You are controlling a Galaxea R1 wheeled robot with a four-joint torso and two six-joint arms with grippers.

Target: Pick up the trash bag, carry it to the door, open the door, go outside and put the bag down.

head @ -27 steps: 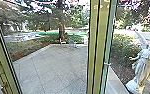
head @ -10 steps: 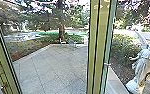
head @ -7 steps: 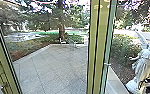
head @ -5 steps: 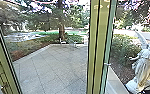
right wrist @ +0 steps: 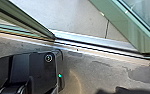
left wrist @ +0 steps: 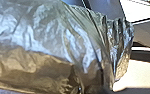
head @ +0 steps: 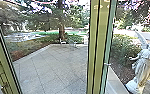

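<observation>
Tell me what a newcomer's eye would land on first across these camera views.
Probably the pale statue standing outdoors at the right of the head view, its wing raised. Next comes the thick yellow-green frame post running top to bottom, right of centre, with the paved yard stretching away to its left. In the left wrist view, the shiny, wrinkled trash bag looms close to the camera.

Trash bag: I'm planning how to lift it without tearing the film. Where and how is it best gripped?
I'd take the trash bag at its gathered neck, coming in crosswise from beside the frilled end, away from the bulging body. The pleats run together there into a narrower bunch, which should give a firmer hold than the broad, wrinkled film.
</observation>
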